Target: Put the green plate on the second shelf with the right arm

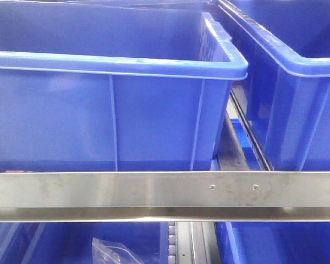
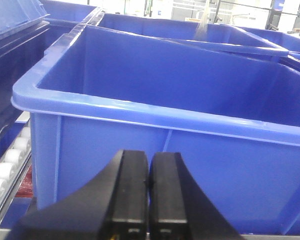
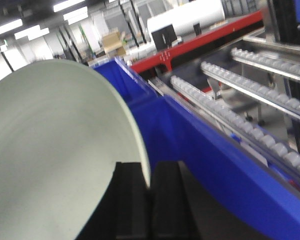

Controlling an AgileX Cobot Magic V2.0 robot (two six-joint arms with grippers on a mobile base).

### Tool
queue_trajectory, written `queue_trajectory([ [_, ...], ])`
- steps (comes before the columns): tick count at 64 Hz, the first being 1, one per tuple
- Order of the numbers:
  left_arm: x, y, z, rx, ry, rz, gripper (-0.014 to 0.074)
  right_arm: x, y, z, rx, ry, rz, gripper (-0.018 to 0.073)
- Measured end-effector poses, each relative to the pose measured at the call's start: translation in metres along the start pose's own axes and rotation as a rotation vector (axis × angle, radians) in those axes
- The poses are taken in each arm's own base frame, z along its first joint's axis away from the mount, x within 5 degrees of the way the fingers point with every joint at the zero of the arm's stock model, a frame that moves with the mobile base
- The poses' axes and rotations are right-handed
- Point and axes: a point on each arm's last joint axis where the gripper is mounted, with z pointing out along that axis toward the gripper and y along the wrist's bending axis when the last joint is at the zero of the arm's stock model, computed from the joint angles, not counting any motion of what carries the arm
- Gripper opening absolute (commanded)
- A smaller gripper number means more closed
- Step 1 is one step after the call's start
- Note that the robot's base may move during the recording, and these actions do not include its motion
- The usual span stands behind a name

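The right gripper (image 3: 149, 192) pinches the green plate (image 3: 55, 150) by its rim, mid-carry; next, steer it to the second shelf.

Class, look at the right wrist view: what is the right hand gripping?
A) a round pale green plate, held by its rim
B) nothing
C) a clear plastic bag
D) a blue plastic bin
A: the right hand has its black fingers pinching the rim of the round pale green plate.
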Motion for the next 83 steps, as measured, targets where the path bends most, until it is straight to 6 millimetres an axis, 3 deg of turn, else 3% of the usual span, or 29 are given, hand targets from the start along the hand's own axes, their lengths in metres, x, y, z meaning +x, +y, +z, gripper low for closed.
queue_trajectory([
  [7, 0.000, 0.000, 0.000, 0.000, 0.000, 0.000, 0.0130, 0.015, 0.001, 0.024, 0.003, 0.096, -0.069, 0.0106],
  [17, 0.000, 0.000, 0.000, 0.000, 0.000, 0.000, 0.0130, 0.025, 0.002, 0.039, -0.004, 0.175, -0.121, 0.0413],
  [23, 0.000, 0.000, 0.000, 0.000, 0.000, 0.000, 0.0130, 0.022, 0.004, 0.042, -0.009, 0.174, -0.125, 0.0484],
  [29, 0.000, 0.000, 0.000, 0.000, 0.000, 0.000, 0.0130, 0.020, 0.006, 0.043, -0.013, 0.196, -0.125, 0.0442],
  [34, 0.000, 0.000, 0.000, 0.000, 0.000, 0.000, 0.0130, 0.023, 0.006, 0.043, -0.012, 0.234, -0.126, 0.0340],
  [38, 0.000, 0.000, 0.000, 0.000, 0.000, 0.000, 0.0130, 0.023, 0.007, 0.040, -0.012, 0.265, -0.126, 0.0210],
  [42, 0.000, 0.000, 0.000, 0.000, 0.000, 0.000, 0.0130, 0.021, 0.008, 0.035, -0.017, 0.283, -0.125, 0.0024],
  [46, 0.000, 0.000, 0.000, 0.000, 0.000, 0.000, 0.0130, 0.013, 0.011, 0.027, -0.028, 0.276, -0.123, 0.0072],
  [62, 0.000, 0.000, 0.000, 0.000, 0.000, 0.000, 0.0130, -0.017, 0.029, -0.024, -0.121, 0.292, -0.160, 0.0050],
  [83, 0.000, 0.000, 0.000, 0.000, 0.000, 0.000, 0.0130, -0.029, 0.045, -0.089, -0.266, 0.411, -0.206, 0.0050],
])
